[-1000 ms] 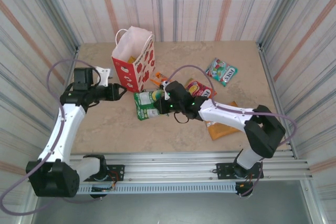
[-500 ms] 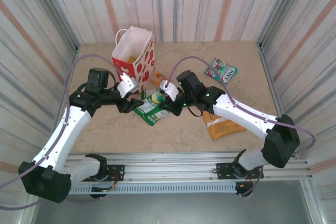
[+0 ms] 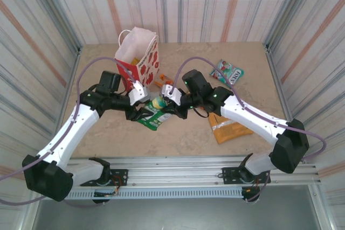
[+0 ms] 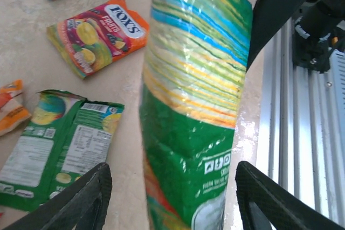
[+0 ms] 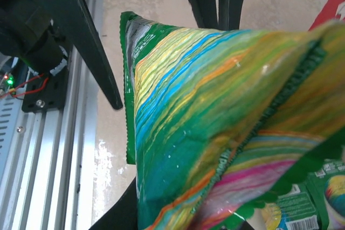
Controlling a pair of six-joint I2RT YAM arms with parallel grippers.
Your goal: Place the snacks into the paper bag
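My left gripper (image 4: 175, 197) had come around the lifted green packet (image 4: 194, 106), wide open; my right gripper (image 3: 177, 110) clamped it, probably for a handover.

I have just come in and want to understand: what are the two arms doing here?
The right gripper holds a green packet up off the table. The left gripper is open, one finger on each side of that packet, not closed on it; this may be a handover. The paper bag stands upright just beyond them. A second green packet and a red-yellow packet lie on the table.
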